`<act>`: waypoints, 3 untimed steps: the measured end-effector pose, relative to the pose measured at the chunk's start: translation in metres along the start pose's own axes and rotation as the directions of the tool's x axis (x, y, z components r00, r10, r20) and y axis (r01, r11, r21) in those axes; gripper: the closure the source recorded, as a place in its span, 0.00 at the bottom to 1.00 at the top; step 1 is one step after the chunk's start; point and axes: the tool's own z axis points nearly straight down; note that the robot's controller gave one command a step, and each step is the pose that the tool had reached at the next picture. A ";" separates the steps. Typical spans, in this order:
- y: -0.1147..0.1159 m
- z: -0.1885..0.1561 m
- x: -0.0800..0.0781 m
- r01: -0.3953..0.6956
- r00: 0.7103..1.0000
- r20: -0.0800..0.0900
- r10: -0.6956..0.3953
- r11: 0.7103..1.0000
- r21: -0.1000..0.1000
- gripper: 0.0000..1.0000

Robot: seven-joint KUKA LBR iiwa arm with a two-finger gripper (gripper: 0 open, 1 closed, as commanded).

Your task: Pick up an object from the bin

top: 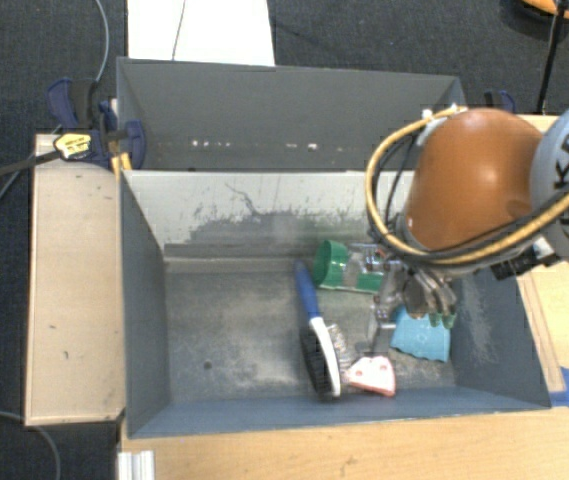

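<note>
Several small things lay crowded toward the right front of the grey bin [214,348], leaving its left floor bare; that clustering explained why the arm was drawn in low on that side. The gripper [394,318] hung under its orange cover [469,173], down among the things, just beside the upper left corner of a light-blue block [422,339] that rested flat on the floor near the right wall. Whether it was spread or pressed together I could not tell, since the cover and looping cables [379,193] hid much of it, and nothing could be seen pinched in it.

Judging by position alone, the block looked like the likeliest pick. A green container [336,265] sat just to the left of the gripper, close to the back slope. A blue-handled brush [314,343] with dark bristles lay lengthwise to the left, with a clear crinkled wrapper [338,341] against it and a white-and-pink piece [372,376] at its front end. That piece and the wrapper lay near the block's left edge, so a descent there risked nudging them.
</note>
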 end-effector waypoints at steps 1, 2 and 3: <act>0.000 -0.004 -0.002 -0.003 1.000 0.009 0.003 1.000 -0.001 0.00; 0.016 0.032 -0.018 0.267 0.964 0.011 -0.267 0.964 0.002 0.00; 0.023 0.072 -0.036 0.405 0.914 0.009 -0.405 0.914 0.003 0.00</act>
